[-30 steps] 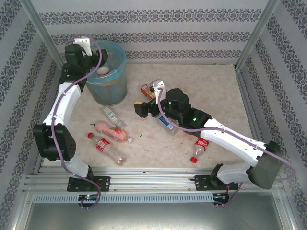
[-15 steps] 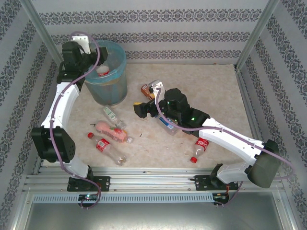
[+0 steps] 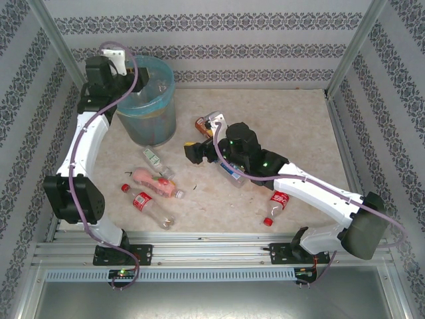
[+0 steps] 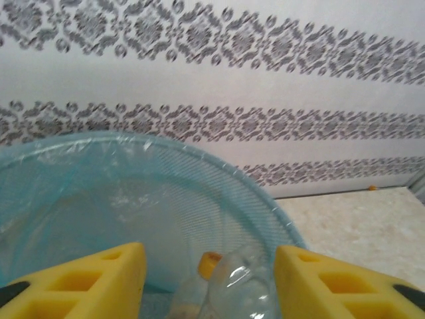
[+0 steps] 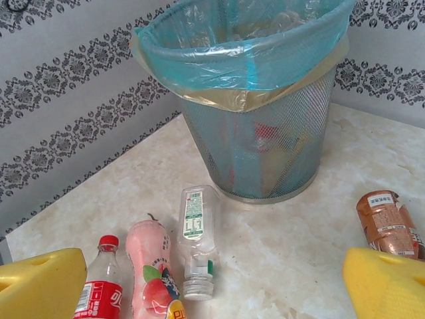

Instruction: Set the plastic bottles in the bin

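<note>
Bin [image 5: 265, 153], mesh-sided with a blue liner, at far left, holding a clear bottle [image 4: 242, 286]; left gripper [image 4: 207, 266] above its mouth, jaws parted and empty; right gripper [image 5: 214, 266] spread wide, empty, high and facing a pink bottle [image 5: 151, 266], a clear green-labelled bottle [image 5: 196, 232] and a red-labelled bottle [image 5: 99, 286] lying side by side. Likely trouble: round bottles rolling off when nudged by a descending finger, or two caught together, being so close. Smooth beige mottled tabletop [image 3: 292, 126]; grey damask-striped wall panels [image 3: 265, 26] on three sides.
</note>
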Robot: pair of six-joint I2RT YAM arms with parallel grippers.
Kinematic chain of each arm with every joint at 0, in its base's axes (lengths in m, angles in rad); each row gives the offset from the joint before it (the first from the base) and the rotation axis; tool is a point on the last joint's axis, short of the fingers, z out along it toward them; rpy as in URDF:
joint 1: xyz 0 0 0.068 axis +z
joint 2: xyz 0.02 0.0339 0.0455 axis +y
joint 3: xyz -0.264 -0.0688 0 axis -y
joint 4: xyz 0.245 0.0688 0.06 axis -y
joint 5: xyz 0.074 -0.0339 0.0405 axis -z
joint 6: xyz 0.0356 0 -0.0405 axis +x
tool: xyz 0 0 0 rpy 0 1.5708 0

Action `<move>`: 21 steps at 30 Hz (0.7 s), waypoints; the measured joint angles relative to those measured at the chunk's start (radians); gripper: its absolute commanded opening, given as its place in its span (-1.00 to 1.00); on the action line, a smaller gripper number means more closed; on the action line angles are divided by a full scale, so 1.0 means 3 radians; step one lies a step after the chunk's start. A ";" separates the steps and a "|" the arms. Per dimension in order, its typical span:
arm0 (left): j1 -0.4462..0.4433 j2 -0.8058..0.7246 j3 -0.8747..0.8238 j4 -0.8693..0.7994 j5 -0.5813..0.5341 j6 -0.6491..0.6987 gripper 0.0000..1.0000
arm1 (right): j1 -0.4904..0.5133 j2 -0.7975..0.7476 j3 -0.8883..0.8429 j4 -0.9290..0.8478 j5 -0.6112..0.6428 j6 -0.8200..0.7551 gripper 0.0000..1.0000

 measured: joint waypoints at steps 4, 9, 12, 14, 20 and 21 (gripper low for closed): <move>-0.0075 0.0273 0.0498 -0.0233 0.0111 0.0013 -0.26 | 0.0000 0.0051 0.0000 0.0004 -0.0001 0.0037 0.97; -0.0244 0.0662 0.0860 -0.0571 0.0234 0.0031 -0.26 | 0.0000 0.0098 0.0000 0.0003 -0.0001 0.0064 0.97; -0.0323 0.0903 0.1006 -0.0844 0.0272 0.0100 -0.26 | 0.0000 0.0107 0.0000 0.0003 -0.0001 0.0071 0.97; -0.0369 0.1045 0.1097 -0.1020 0.0263 0.0179 -0.28 | 0.0000 0.0113 0.0000 0.0004 -0.0001 0.0072 0.97; -0.0417 0.1138 0.1152 -0.1368 0.0067 0.0343 -0.65 | 0.0000 0.0128 0.0000 0.0003 -0.0001 0.0071 0.96; -0.0416 0.1138 0.1153 -0.1392 0.0028 0.0371 -0.65 | 0.0000 0.0132 0.0000 0.0003 0.0000 0.0072 0.96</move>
